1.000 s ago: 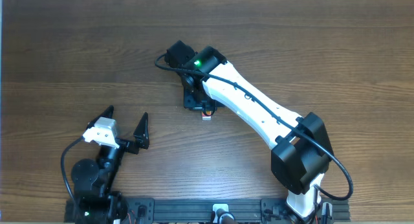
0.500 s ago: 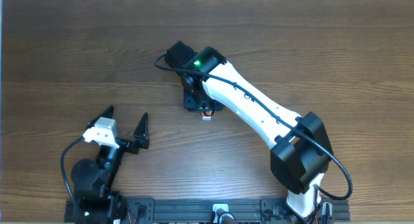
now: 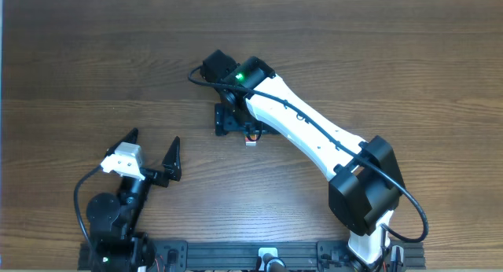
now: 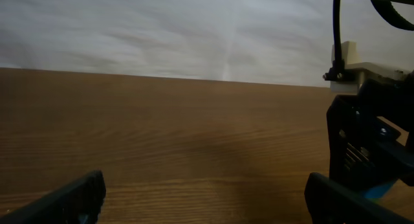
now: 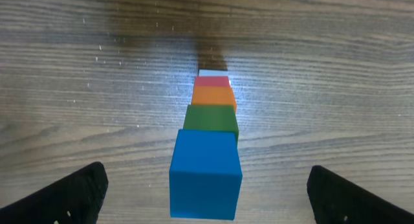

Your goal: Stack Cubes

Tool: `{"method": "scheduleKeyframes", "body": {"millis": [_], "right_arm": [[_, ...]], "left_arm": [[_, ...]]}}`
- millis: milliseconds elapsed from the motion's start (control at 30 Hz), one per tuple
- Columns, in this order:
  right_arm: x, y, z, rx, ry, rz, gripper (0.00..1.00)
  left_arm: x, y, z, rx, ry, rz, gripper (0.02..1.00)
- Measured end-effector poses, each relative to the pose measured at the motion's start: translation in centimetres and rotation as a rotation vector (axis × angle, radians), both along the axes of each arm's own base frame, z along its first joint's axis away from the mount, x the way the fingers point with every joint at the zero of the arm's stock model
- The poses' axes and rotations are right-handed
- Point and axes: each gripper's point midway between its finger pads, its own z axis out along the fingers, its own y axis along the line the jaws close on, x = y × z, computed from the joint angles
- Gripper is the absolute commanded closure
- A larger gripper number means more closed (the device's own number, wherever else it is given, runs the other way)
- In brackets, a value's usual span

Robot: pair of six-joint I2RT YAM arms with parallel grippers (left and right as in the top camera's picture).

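Observation:
In the right wrist view a stack of cubes stands on the wooden table: a blue cube (image 5: 206, 172) on top, then green (image 5: 210, 119), orange (image 5: 213, 94), red (image 5: 213, 81) and a white one (image 5: 210, 73) at the bottom. My right gripper (image 5: 207, 188) hangs open straight above the stack, its fingers wide on either side of the blue cube and apart from it. From above, the right gripper (image 3: 236, 120) covers most of the stack; a red and white bit (image 3: 251, 140) peeks out. My left gripper (image 3: 154, 138) rests open near the table's front left, holding nothing.
Bare wooden table (image 3: 377, 60) lies all around the stack. In the left wrist view the right arm (image 4: 369, 133) stands close by, with a sliver of blue (image 4: 381, 188) below it.
The right gripper's fingers have spread apart and let go of the blue cube on top of the stack. The left arm has not moved.

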Motion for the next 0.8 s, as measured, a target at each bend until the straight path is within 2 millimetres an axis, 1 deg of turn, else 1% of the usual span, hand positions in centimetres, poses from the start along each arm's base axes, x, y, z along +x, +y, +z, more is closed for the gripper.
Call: {"method": "scheduleKeyframes", "body": {"millis": [133, 200, 267, 333, 400, 433, 500, 533, 600, 633, 667, 733, 800], "right_arm": [[0.6, 0.0, 0.0, 0.001, -0.021, 0.007, 0.007], [1.3, 0.1, 0.0, 0.014, -0.046, 0.023, 0.007], [2.3, -0.1, 0.1, 0.02, -0.069, 0.041, 0.009], [3.4, -0.8, 0.2, 0.017, -0.091, 0.049, 0.007], [5.3, -2.0, 0.9, 0.013, -0.122, 0.045, 0.009], [6.6, -2.7, 1.5, 0.012, -0.151, 0.04, 0.007], [9.5, -4.2, 3.3, 0.02, -0.22, 0.025, 0.007], [11.1, -5.1, 4.7, 0.026, -0.263, 0.019, 0.007], [14.5, -7.3, 8.2, 0.037, -0.371, -0.003, 0.007], [15.8, -8.5, 9.9, 0.036, -0.422, -0.014, 0.009], [16.8, -9.7, 11.3, 0.029, -0.464, -0.027, 0.007], [18.4, -12.9, 13.9, -0.009, -0.545, -0.057, 0.009], [18.7, -15.5, 15.5, -0.062, -0.585, -0.073, 0.009]], "left_arm": [[0.0, 0.0, 0.0, 0.0, 0.0, 0.0, 0.018], [0.0, 0.0, 0.0, 0.0, 0.0, 0.0, 0.018], [0.0, 0.0, 0.0, 0.0, 0.0, 0.0, 0.018], [0.0, 0.0, 0.0, 0.0, 0.0, 0.0, 0.018], [0.0, 0.0, 0.0, 0.0, 0.0, 0.0, 0.018], [0.0, 0.0, 0.0, 0.0, 0.0, 0.0, 0.018], [0.0, 0.0, 0.0, 0.0, 0.0, 0.0, 0.02], [0.0, 0.0, 0.0, 0.0, 0.0, 0.0, 0.018], [0.0, 0.0, 0.0, 0.0, 0.0, 0.0, 0.018], [0.0, 0.0, 0.0, 0.0, 0.0, 0.0, 0.018], [0.0, 0.0, 0.0, 0.0, 0.0, 0.0, 0.018], [0.0, 0.0, 0.0, 0.0, 0.0, 0.0, 0.018], [0.0, 0.0, 0.0, 0.0, 0.0, 0.0, 0.02]]}}
